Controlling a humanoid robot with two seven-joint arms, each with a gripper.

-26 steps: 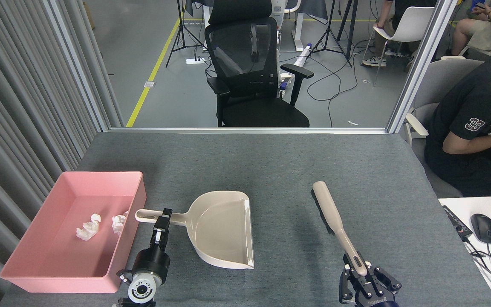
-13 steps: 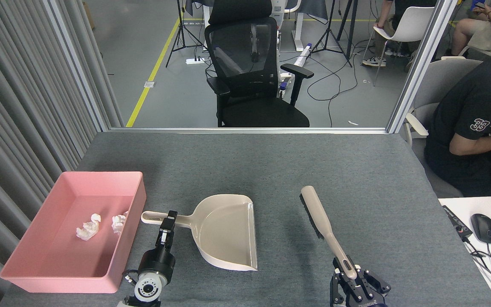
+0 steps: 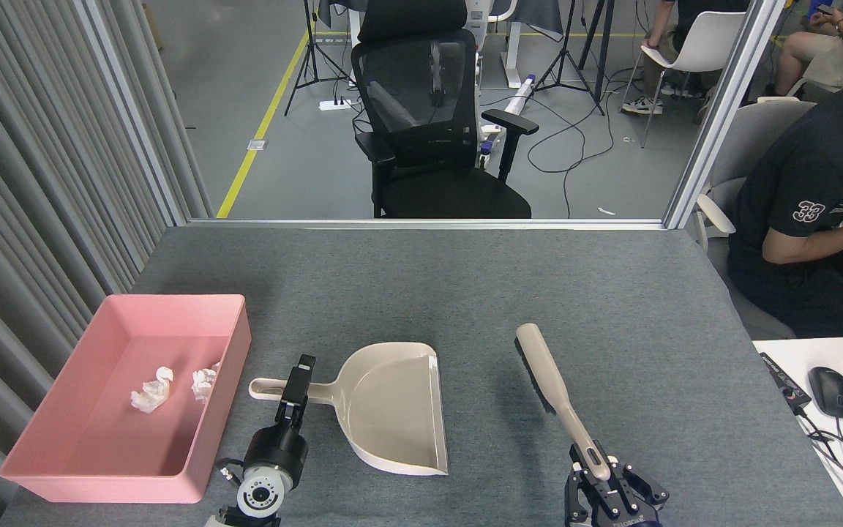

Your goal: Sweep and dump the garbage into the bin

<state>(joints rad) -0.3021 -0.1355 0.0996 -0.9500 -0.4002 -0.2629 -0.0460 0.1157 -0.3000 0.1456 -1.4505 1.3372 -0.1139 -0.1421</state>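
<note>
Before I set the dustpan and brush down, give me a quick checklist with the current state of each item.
1. Garbage inside the bin: ok, two white wads lie on its floor.
2. Dustpan emptied: ok, nothing shows in its scoop.
3. Left gripper holding the dustpan handle: no, open around it.
4. Right gripper holding the brush: ok, still around the handle end.
5. Table free of leftover wads: ok, none visible.
6. Dustpan resting on the table or lifted: cannot tell.
</note>
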